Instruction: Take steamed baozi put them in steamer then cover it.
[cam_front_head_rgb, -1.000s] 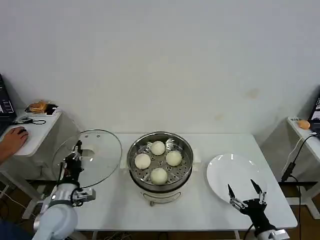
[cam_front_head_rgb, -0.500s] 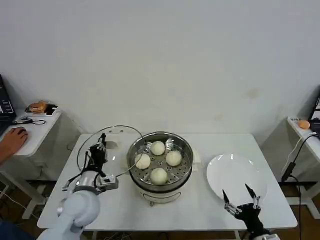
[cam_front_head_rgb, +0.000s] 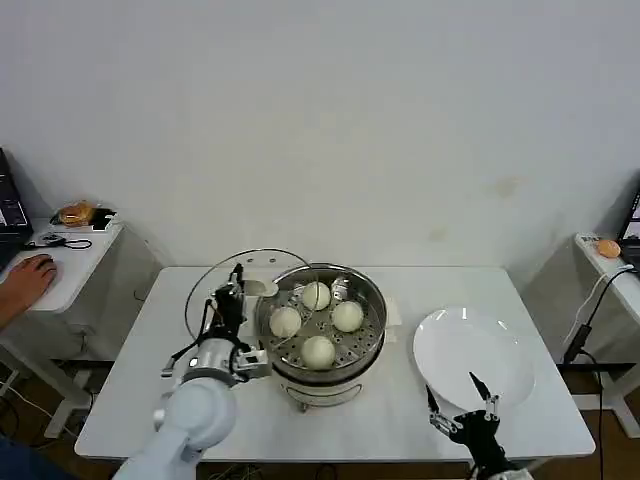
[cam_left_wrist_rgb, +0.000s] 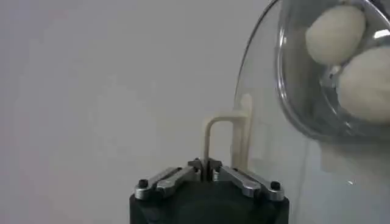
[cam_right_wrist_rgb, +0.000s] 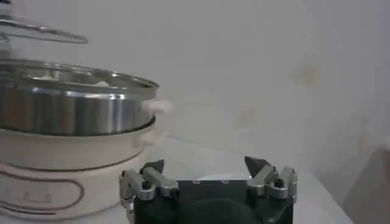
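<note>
Several cream-white baozi lie on the perforated tray inside the shiny steamer at the table's middle. The pot stands uncovered. My left gripper is shut on the white handle of the cover, a clear glass lid held nearly level. The lid hangs just left of the steamer's rim, overlapping it slightly. Through the glass, two baozi show in the left wrist view. My right gripper is open and holds nothing, low near the table's front edge. The steamer stands beyond that gripper in the right wrist view.
A flat white plate lies right of the steamer, just behind my right gripper. A side table on the left has a person's hand and an orange item. Another orange item sits on the right side table.
My left gripper has carried the cover rightward from the table's left edge to the steamer's rim. My right gripper has drawn back and left, off the plate.
</note>
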